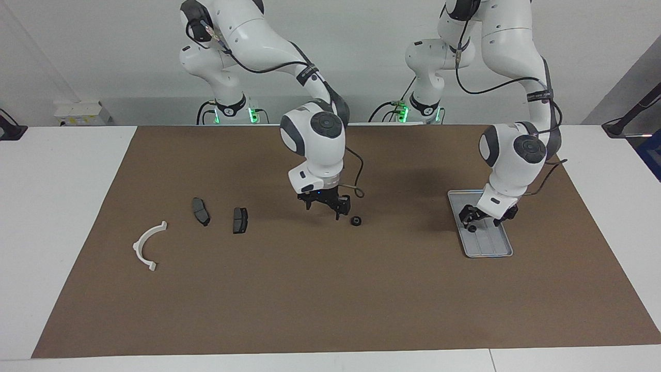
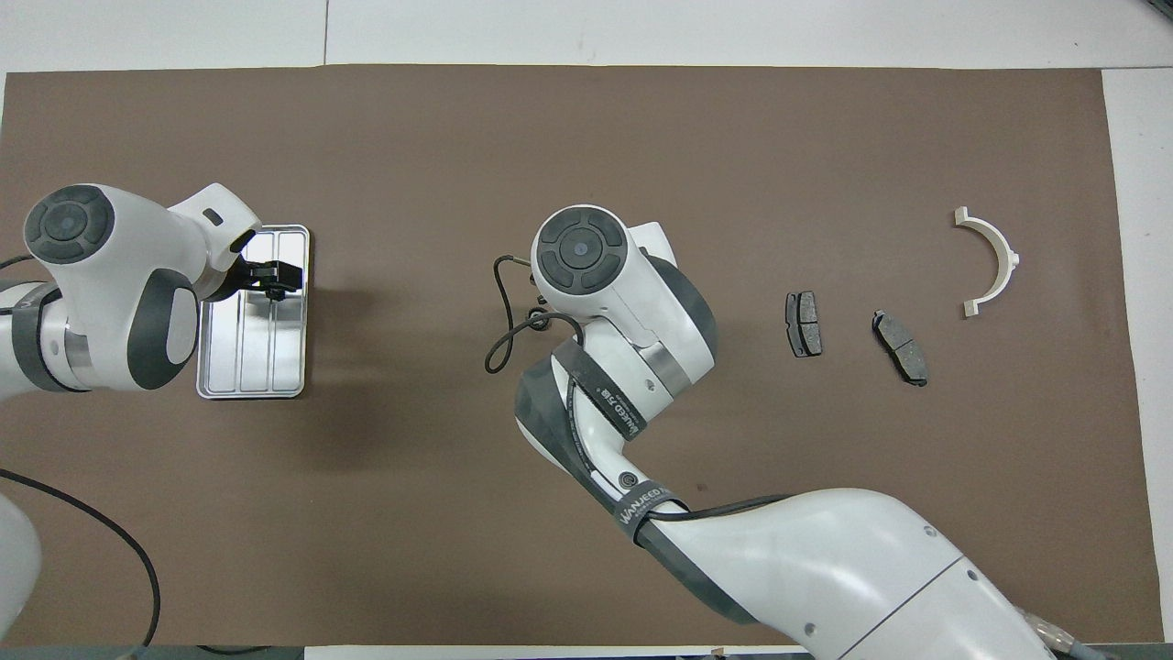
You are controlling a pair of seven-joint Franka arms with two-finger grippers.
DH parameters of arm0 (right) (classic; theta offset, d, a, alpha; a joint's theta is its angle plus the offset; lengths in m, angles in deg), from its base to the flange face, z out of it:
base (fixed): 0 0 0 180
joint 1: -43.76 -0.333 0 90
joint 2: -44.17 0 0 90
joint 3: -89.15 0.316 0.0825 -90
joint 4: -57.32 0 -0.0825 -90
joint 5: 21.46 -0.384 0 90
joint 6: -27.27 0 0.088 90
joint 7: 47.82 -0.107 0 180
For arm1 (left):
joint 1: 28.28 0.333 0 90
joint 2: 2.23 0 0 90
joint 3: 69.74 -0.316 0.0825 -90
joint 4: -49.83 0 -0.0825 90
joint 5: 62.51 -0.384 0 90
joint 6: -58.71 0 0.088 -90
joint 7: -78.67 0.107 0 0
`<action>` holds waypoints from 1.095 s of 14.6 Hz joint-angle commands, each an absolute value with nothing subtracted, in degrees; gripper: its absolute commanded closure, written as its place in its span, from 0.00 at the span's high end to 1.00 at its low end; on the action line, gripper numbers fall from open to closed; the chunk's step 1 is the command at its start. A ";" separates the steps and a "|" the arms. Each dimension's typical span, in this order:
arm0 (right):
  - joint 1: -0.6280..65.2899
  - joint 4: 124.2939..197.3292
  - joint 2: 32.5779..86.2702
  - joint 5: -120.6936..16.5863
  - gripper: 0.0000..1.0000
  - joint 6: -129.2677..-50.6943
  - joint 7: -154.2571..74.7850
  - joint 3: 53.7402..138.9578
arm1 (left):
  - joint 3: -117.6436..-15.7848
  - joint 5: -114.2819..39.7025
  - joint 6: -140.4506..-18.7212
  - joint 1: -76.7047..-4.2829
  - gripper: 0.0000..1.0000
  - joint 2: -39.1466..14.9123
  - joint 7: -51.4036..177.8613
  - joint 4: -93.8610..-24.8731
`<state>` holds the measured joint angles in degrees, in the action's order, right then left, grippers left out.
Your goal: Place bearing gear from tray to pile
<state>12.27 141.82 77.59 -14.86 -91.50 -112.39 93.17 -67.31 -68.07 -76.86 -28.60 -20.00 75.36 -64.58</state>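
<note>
- The bearing gear (image 1: 356,221), a small dark round part, lies on the brown mat (image 1: 330,289) near the middle of the table (image 1: 67,206), outside the tray (image 1: 498,252) and well apart from it, toward the pile.
- The right claw (image 1: 326,202) hangs just above the mat, right beside the bearing gear on the side toward the right arm's end; its fingers (image 1: 342,209) stand spread and hold nothing.
- The left claw (image 1: 472,219) is low over the tray; whether it is spread or pressed together I cannot tell.
- The tray sits on the mat toward the left arm's end of the table, its ridges running away from the robots.
- From the bearing gear toward the right arm's end lie two dark brake pads (image 1: 240,220), side by side and apart.
- The white half-ring bracket (image 1: 146,246) lies farther from the robots than the pads, closest to the right arm's end.
</note>
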 commanded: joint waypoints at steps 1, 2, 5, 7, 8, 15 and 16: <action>11.33 132.74 83.10 -13.20 1.00 -87.88 -114.97 93.19 | -66.93 -67.26 -78.93 -28.19 1.00 -20.07 76.47 -65.48; 11.06 132.65 83.54 -13.20 1.00 -88.05 -115.06 93.10 | -66.93 -67.26 -79.19 -28.28 1.00 -20.07 76.47 -65.57; 9.92 131.59 84.78 -13.64 0.99 -88.66 -115.93 93.28 | -66.93 -67.26 -79.54 -28.45 0.86 -20.16 76.21 -65.48; 9.92 131.77 84.69 -14.17 0.99 -89.97 -115.85 93.37 | -66.93 -67.17 -79.63 -28.45 0.73 -20.16 76.21 -65.57; 9.74 131.94 84.69 -14.17 0.99 -91.37 -115.76 93.80 | -66.93 -67.17 -79.63 -28.45 0.72 -20.25 76.21 -65.57; 7.98 133.08 86.45 -13.29 0.96 -96.05 -115.59 94.25 | -67.02 -67.17 -81.21 -28.54 0.66 -21.13 75.95 -65.74; 7.98 133.08 86.62 -13.29 0.95 -96.13 -115.50 94.25 | -67.02 -67.17 -81.39 -28.54 0.66 -21.22 75.95 -65.74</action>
